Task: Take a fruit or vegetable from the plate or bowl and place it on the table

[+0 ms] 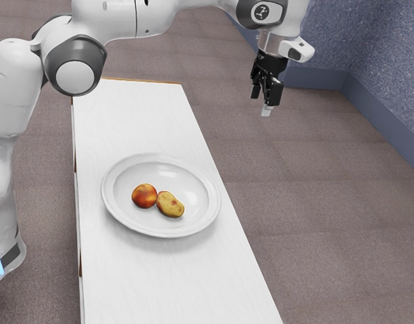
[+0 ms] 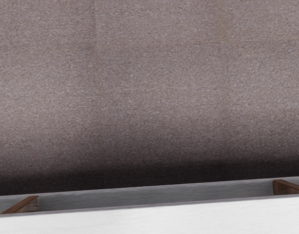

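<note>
Above the claw [image 1: 266,105], the arm [image 1: 277,13] is cropped by the exterior view's top edge, while the table's [image 1: 193,283] end well apart from the claw runs out at the bottom. Beneath its pale rim, the brown braces [image 2: 27,204] are partly hidden.

Speckled blue walls [image 1: 385,54] with plain blue baseboards [image 1: 382,118] border a brownish-grey floor [image 1: 315,202].

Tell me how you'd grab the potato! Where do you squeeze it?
I'd come straight down and squeeze the potato across its narrow width, on its long sides, because it's a longish oval lying in the plate. The peach sits close by one end, so I'd probably aim slightly toward the other.
</note>
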Controlling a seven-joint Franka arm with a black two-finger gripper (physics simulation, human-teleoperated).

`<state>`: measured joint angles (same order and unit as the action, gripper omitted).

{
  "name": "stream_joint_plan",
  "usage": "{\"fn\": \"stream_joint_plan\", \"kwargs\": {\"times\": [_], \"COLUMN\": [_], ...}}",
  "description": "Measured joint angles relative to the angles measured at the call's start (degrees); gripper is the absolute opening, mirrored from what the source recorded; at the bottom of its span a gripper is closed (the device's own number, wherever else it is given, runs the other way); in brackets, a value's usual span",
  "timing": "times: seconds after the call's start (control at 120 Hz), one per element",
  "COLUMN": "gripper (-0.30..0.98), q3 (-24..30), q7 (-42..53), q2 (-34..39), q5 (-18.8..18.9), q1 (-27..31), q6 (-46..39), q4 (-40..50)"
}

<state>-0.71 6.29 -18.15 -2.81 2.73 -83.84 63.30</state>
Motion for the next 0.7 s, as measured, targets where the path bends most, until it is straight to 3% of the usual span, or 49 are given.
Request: {"fn": "stream_joint_plan", "kwargs": {"times": [0.533,0.7], "gripper": [0.69,0.69], "q3": [-2.72,-2.83], "q7": [0.04,1.25], "q2": [2.86,8.72], "q5": [-1.62,-2.12], "q1": [0.46,0.43], "q6": [1.07,2.34], "q4": [0.14,9.07]}}
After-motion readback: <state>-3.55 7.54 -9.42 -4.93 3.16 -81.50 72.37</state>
